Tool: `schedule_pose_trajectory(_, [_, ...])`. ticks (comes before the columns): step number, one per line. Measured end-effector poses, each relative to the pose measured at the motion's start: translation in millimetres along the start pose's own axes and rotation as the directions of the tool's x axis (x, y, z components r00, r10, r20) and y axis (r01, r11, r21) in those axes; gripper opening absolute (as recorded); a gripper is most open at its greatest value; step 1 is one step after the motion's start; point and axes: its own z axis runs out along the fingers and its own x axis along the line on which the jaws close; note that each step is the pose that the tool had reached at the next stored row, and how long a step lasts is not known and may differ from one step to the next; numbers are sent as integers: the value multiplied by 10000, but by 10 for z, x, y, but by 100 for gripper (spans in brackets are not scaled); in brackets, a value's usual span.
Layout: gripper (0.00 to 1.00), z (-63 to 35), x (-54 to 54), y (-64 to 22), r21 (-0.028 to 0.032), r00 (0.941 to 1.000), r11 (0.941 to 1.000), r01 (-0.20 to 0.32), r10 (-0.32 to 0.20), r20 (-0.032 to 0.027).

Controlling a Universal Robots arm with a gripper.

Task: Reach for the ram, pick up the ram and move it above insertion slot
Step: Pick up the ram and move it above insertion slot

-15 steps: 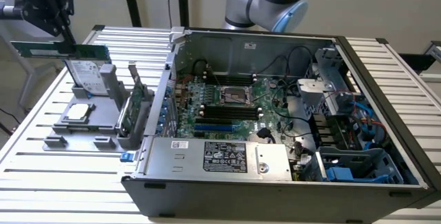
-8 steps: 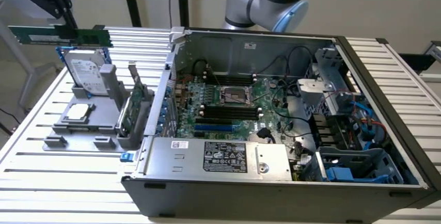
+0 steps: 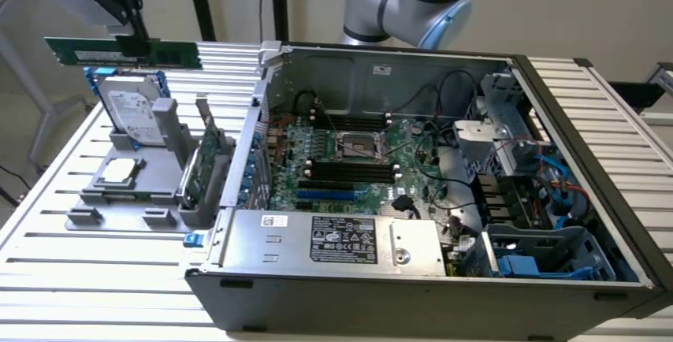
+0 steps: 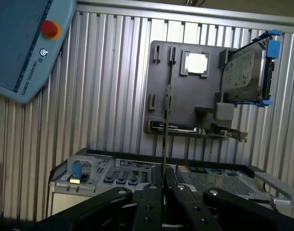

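Note:
The ram [image 3: 90, 50], a long thin green stick, hangs level in the air at the far left of the exterior view. My gripper [image 3: 134, 41] is shut on its middle from above. It is held above the grey parts holder [image 3: 90, 214], well off to the exterior view's left of the open computer case [image 3: 421, 299]. In the wrist view the ram [image 4: 166, 120] shows edge-on as a thin line running out from between my gripper [image 4: 164, 186]. The black memory slots [image 3: 352, 173] lie on the motherboard inside the case.
The holder carries a hard drive [image 3: 131, 113], a processor chip [image 3: 118, 170] and an upright green expansion card [image 3: 205, 161]. Everything rests on a slatted metal table [image 3: 94, 263]. A blue teach pendant [image 4: 21, 43] lies at the table's edge. Cables and drive cages crowd the case's right side.

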Motion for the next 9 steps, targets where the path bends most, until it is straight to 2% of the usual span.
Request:
schedule_pose_trajectory(2, [14,-1,8,-91,3,10000,10000,1,-1,31])
schedule_pose_trajectory(9, [14,-6,32,-408,1,10000,10000,5,-5,59])
